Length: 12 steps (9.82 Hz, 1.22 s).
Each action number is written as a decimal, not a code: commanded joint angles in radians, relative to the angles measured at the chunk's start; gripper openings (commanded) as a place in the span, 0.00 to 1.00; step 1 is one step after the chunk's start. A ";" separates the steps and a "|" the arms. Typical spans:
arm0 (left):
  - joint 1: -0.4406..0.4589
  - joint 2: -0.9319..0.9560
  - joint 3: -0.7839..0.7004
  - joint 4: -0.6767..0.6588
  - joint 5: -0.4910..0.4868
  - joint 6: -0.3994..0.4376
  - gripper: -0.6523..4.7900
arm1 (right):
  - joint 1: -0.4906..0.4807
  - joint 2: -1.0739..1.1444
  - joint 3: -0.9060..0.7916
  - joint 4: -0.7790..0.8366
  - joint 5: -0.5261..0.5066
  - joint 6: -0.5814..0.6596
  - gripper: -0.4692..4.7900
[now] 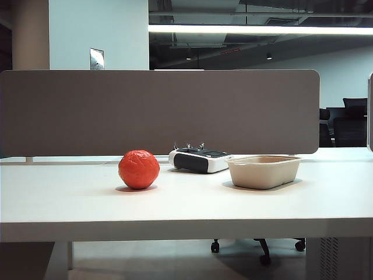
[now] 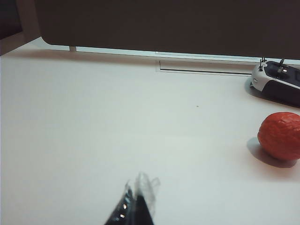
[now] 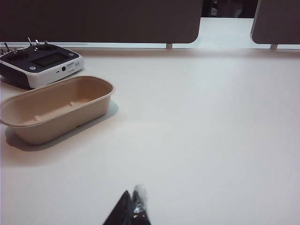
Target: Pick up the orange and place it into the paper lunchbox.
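Nothing is started: my left gripper (image 2: 138, 199) and right gripper (image 3: 133, 206) hang closed, empty. Next I reach left for the orange (image 1: 139, 169), then the lunchbox (image 1: 264, 171) at right.

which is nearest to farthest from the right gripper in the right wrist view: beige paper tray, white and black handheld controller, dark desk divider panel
Measured from the shut right gripper:
1. Beige paper-pulp lunchbox tray, nearest, empty on the white table.
2. White and black handheld controller, just behind the tray.
3. Dark divider panel, farthest, along the table's back edge.
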<state>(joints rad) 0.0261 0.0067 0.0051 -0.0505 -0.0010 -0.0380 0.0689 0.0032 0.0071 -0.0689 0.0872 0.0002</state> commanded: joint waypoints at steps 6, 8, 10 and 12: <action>0.000 -0.003 0.014 -0.020 -0.031 0.003 0.11 | 0.002 -0.001 0.070 -0.019 0.017 0.050 0.08; 0.000 -0.003 0.043 -0.023 -0.048 0.000 0.11 | 0.002 0.000 0.140 -0.067 0.038 0.053 0.08; 0.000 -0.003 0.071 -0.023 -0.048 -0.003 0.11 | 0.002 0.001 0.184 -0.086 0.047 0.053 0.08; 0.000 -0.002 0.136 -0.049 -0.048 -0.032 0.11 | 0.000 0.026 0.283 -0.146 0.045 0.053 0.08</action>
<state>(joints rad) 0.0261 0.0074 0.1131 -0.0906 -0.0460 -0.0452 0.0685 0.0158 0.2543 -0.2008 0.1310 0.0483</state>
